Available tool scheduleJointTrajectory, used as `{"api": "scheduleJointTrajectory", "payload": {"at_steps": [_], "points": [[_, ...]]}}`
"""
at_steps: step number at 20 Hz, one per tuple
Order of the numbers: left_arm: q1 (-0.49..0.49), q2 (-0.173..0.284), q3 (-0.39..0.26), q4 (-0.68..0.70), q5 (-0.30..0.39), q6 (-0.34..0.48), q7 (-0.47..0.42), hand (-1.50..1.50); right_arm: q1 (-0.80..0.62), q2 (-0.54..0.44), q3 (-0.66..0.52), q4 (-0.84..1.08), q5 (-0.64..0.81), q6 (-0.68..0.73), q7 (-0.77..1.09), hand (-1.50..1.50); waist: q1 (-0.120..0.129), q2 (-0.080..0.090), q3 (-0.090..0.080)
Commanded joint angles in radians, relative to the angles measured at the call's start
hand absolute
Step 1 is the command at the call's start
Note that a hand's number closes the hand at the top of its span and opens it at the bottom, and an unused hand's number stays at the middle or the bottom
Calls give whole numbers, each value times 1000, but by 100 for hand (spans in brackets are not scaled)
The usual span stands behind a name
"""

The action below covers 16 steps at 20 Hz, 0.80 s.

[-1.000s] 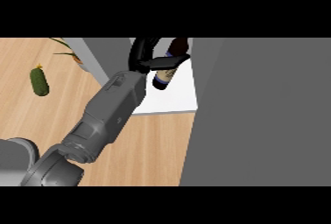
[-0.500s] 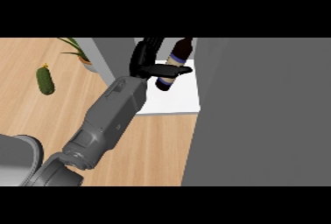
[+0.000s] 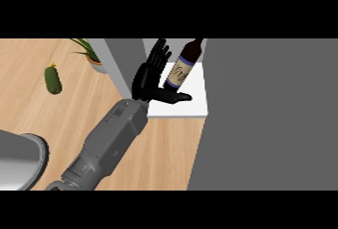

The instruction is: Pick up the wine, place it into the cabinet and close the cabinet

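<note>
Kitchen: wooden counter [image 3: 165,147], grey cabinet [image 3: 264,112], cucumber [image 3: 52,80], potted plant [image 3: 89,51].

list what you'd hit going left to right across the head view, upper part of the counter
cucumber → potted plant → hand, fingers straight → wine bottle on the white cabinet shelf → grey cabinet door

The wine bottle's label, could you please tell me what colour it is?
White with a blue band at its lower edge, on the dark wine bottle; head view.
</note>
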<state>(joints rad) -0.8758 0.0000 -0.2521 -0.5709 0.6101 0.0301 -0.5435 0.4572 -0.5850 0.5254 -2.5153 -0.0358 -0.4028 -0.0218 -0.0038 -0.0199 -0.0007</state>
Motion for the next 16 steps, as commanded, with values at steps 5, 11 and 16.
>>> {"api": "scheduleJointTrajectory", "payload": {"at_steps": [5, 11, 16], "points": [[245, 0, -145, -316, 34, 94, 72, -150, 57, -18, -7, -199, -38, -9, 76, -150, 9, 2, 1], [448, 69, -171, -522, -14, 72, 92, -150, 34, -24, 5, -222, -7, -26, 130, -150, 18, 7, -1], [638, 84, -225, -749, -7, 114, 130, -150, 59, -29, 35, -220, 37, -38, 106, -150, 10, 6, 0]]}}
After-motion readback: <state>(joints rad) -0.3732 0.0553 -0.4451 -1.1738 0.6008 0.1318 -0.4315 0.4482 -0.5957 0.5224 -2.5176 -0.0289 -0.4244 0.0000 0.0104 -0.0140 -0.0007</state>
